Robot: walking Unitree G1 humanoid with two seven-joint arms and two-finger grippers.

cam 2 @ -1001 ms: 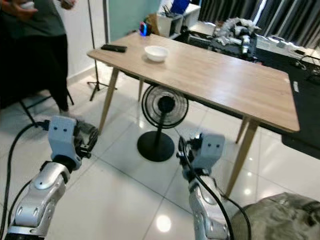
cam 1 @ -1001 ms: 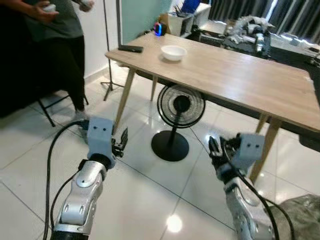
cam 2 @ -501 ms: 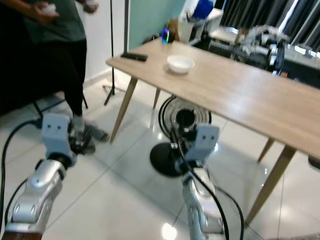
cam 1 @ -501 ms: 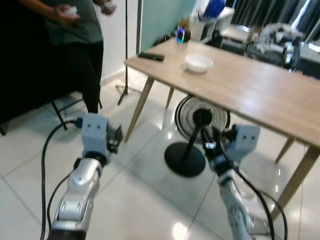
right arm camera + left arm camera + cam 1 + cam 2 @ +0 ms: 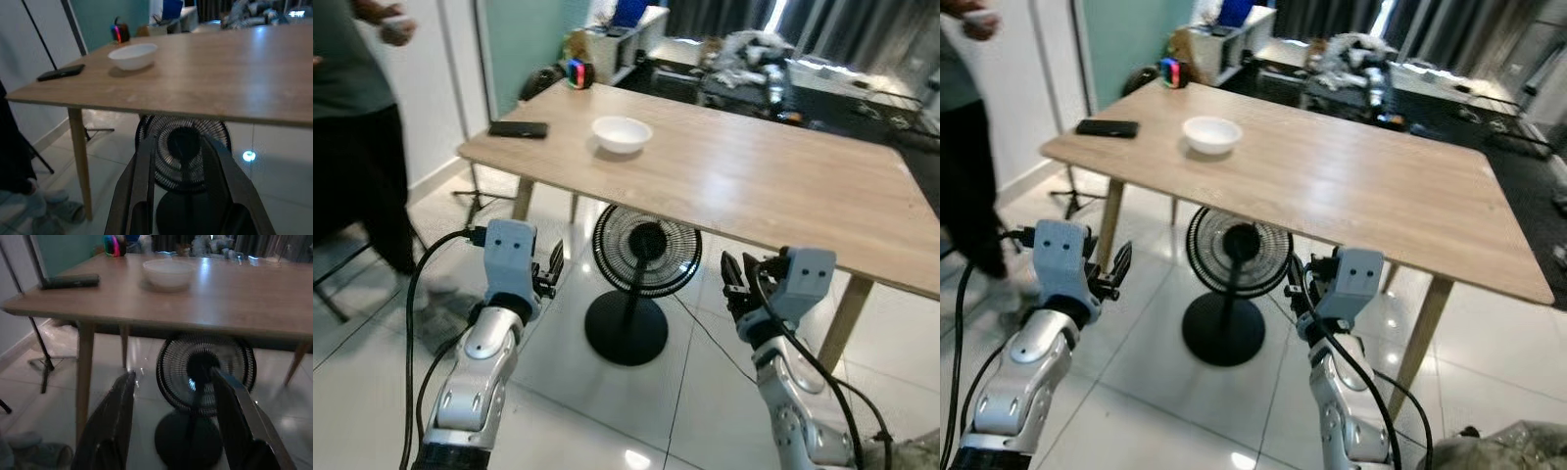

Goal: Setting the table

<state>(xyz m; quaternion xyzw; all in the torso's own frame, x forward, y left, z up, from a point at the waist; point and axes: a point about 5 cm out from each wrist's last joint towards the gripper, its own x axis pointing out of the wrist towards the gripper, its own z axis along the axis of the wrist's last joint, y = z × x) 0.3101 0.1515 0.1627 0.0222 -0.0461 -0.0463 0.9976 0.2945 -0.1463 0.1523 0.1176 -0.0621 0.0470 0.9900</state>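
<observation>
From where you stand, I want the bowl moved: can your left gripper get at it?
Probably not yet. The left gripper hangs open below the wooden table edge, and the white bowl sits well back on top; nothing blocks it, but stepping closer looks necessary.

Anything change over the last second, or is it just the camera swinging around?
Mostly the camera: the view swung and now faces the table more squarely. The person now stands further to the robot's left. Nothing was gripped or released. The left gripper and right gripper stay raised, open and empty, below the table edge. The bowl and phone kept their spots on the table, the fan beneath it.
</observation>
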